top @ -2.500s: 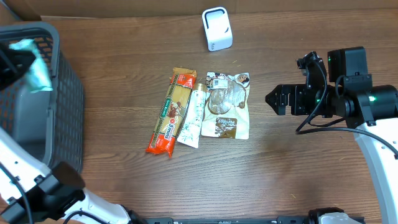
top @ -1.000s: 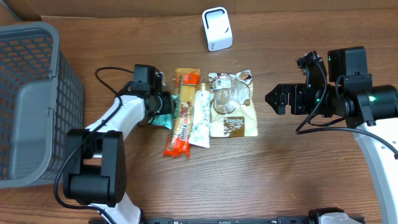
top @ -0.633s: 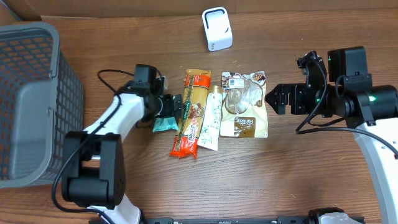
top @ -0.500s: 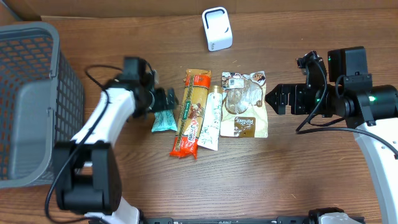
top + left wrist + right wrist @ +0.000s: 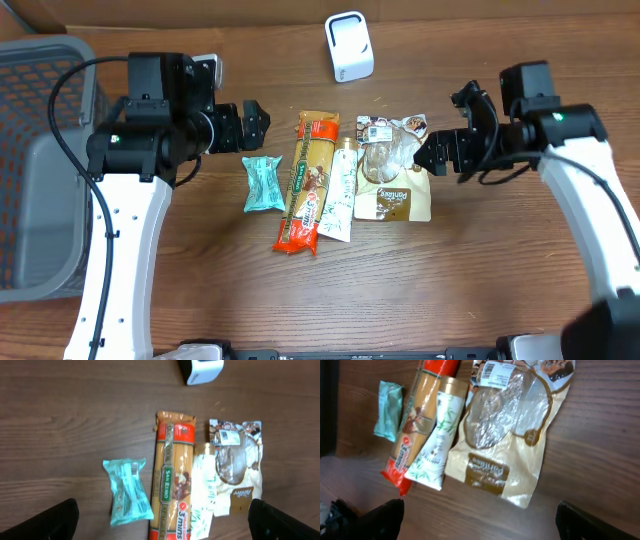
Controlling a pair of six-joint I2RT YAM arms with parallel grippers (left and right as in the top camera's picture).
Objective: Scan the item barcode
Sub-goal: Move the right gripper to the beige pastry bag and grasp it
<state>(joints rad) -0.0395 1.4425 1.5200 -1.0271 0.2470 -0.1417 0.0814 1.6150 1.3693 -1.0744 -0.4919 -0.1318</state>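
Observation:
Several items lie in a row mid-table: a teal snack pack (image 5: 263,183), an orange pasta packet (image 5: 305,185), a white-green tube (image 5: 340,195) and a clear-and-beige bag (image 5: 393,165) with a white barcode label (image 5: 492,377) at its top. The white scanner (image 5: 348,46) stands at the back. My left gripper (image 5: 245,125) hovers open above and left of the teal pack (image 5: 129,491), holding nothing. My right gripper (image 5: 437,158) is open by the bag's right edge, above the bag (image 5: 510,425), also holding nothing.
A grey mesh basket (image 5: 40,170) takes up the far left of the table. Bare brown wood lies in front of the items and to the right of the bag. The scanner (image 5: 202,370) sits just behind the pasta packet (image 5: 172,480).
My left gripper let go of the teal pack beside the pasta packet, opened wide and rose. My right arm came down a little by the bag's right edge.

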